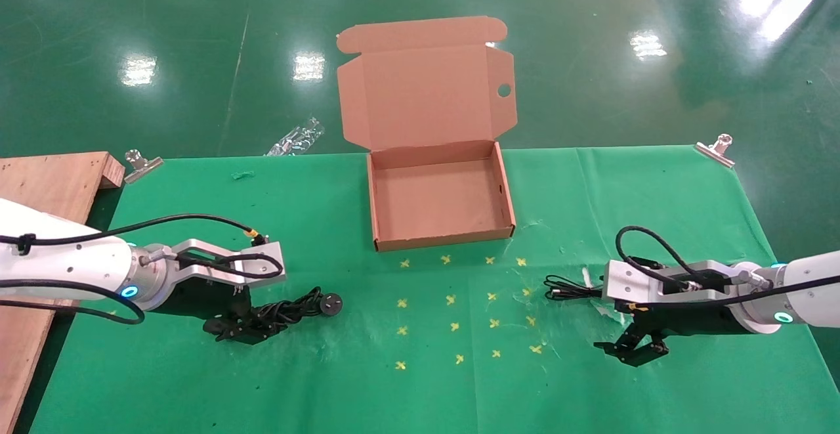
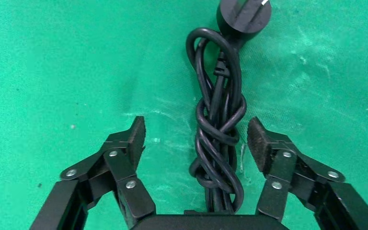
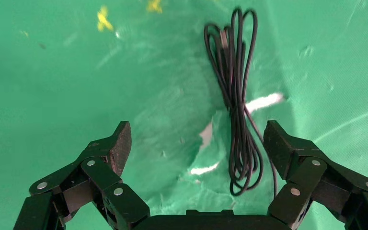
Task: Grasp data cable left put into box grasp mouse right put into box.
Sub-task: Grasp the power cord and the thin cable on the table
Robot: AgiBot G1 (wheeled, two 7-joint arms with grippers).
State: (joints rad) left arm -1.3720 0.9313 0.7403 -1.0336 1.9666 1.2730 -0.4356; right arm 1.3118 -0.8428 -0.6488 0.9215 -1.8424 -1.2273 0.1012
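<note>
At lower left, the left gripper (image 2: pixel 195 139) stands wide astride the cable (image 2: pixel 218 139), apparently not touching, its length running between the fingers.

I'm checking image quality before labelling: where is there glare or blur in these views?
Head view: bright lamp reflections on the glossy green floor behind the table; the brown cardboard box is evenly lit. Left wrist view: the bundled black power cable is sharp between the open left gripper fingers. Right wrist view: the far green cloth and its yellow marks look soft.
</note>
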